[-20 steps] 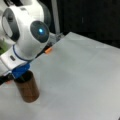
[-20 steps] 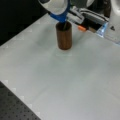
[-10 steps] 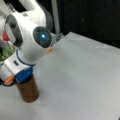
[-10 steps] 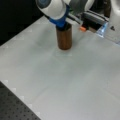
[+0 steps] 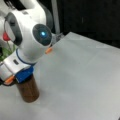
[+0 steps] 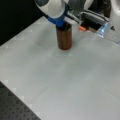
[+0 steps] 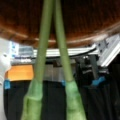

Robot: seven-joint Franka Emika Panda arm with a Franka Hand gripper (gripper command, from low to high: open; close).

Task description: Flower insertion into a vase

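The reddish-brown vase (image 5: 28,91) stands upright on the white table, near a front view's bottom left; it also shows near a front view's top (image 6: 64,37). My gripper (image 5: 23,74) sits right over its mouth, and its fingers are hidden behind the blue-trimmed hand (image 6: 60,21). In the wrist view two green flower stems (image 7: 43,50) run side by side from the camera into the vase's brown opening (image 7: 22,20). A red bloom (image 5: 5,37) and green leaves (image 5: 5,53) show behind the arm at the left edge.
The white table (image 5: 82,75) stretches to the right of the vase. Metal rails and equipment with orange parts (image 6: 100,22) stand just behind the vase. A black perforated surface (image 6: 12,110) borders the table's front corner.
The gripper has opened. The hand is still at the vase's mouth. The vase has not moved.
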